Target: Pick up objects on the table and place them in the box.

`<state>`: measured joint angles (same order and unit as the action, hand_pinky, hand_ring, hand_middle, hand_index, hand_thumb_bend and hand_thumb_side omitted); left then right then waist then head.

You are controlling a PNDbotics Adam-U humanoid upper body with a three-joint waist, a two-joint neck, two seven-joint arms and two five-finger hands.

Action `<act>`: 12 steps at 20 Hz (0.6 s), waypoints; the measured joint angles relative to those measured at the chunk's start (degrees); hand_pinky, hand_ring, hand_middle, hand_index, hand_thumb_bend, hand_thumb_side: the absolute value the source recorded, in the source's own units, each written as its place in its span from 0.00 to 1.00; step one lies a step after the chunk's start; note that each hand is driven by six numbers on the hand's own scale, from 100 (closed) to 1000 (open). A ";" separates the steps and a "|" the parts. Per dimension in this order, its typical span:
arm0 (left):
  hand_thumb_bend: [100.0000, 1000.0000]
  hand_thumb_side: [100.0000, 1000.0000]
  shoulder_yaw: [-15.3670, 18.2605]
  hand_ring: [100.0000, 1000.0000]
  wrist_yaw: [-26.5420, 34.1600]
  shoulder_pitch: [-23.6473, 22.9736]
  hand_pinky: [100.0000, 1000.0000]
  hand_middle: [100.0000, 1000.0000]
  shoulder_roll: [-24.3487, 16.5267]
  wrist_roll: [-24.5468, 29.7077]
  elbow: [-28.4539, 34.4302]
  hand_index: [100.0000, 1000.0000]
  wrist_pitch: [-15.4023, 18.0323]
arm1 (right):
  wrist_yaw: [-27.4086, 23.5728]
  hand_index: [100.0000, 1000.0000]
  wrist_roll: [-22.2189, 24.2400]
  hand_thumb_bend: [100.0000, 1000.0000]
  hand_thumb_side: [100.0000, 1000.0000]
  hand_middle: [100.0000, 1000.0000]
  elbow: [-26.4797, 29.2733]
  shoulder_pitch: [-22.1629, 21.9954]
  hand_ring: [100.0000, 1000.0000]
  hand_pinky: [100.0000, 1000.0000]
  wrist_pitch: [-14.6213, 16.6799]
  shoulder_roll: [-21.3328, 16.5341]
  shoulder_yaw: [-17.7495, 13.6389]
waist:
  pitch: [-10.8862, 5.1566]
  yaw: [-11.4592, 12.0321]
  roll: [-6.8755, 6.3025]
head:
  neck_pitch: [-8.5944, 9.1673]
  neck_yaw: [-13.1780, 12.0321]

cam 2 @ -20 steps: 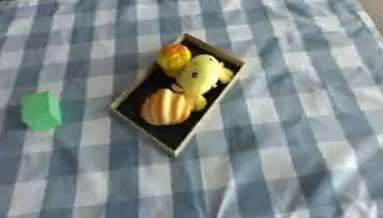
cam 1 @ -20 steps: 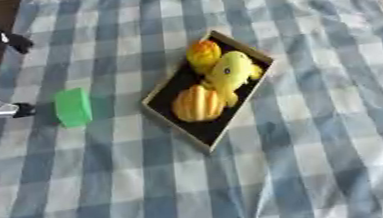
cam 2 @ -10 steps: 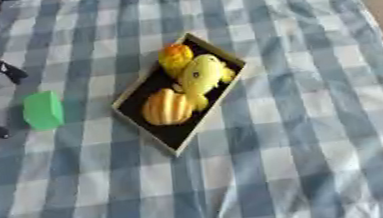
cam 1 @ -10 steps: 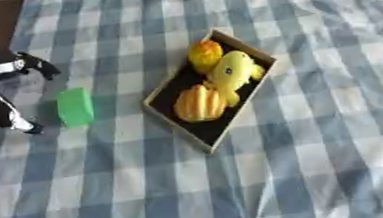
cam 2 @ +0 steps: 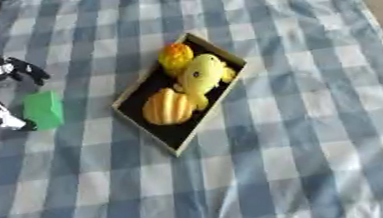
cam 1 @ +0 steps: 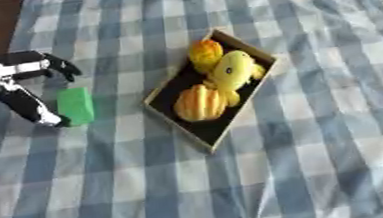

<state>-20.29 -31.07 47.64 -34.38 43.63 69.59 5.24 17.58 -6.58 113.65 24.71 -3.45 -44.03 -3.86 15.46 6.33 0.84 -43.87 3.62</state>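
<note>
Left robot hand (cam 1: 19,85) now nearer green block (cam 1: 76,105)

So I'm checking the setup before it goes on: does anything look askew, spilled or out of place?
Nothing spilled or damaged. The box lies diagonally to the cloth's checks, holding three yellow-orange toys. One green block lies outside it on the tablecloth, with the left robot hand open beside it.

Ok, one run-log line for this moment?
left hand: open beside green block | wooden box: holds three yellow-orange toys | block: on checked cloth, outside box | right hand: unseen
</note>
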 measured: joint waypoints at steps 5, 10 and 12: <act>0.46 0.13 0.27 0.93 -0.97 0.86 0.86 0.72 2.75 -1.34 -2.21 0.88 -0.67 | -0.13 0.83 0.48 0.00 0.51 0.72 0.00 -0.05 0.95 0.88 -0.63 0.44 0.00 | 0.09 -0.27 0.00 | 0.00 -0.28; 0.38 0.08 0.46 0.81 -1.82 0.89 0.78 0.61 3.68 -1.38 -2.68 0.80 -1.10 | -0.32 0.83 0.41 0.00 0.54 0.72 0.00 -0.14 0.95 0.88 -1.02 0.61 -0.03 | 0.19 -0.40 -0.18 | 0.00 -0.49; 0.34 0.02 0.59 0.72 -2.86 0.90 0.72 0.52 3.67 -1.25 -2.34 0.74 -1.43 | -0.34 0.83 0.36 0.00 0.54 0.72 0.00 -0.52 0.95 0.88 -1.23 0.75 -0.06 | 0.19 -0.40 -0.33 | 0.00 -0.49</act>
<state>-19.70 -33.93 48.54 -30.70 42.39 67.25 3.80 17.24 -6.22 113.65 24.19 -4.68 -43.28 -3.92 15.64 5.93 0.51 -43.87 3.14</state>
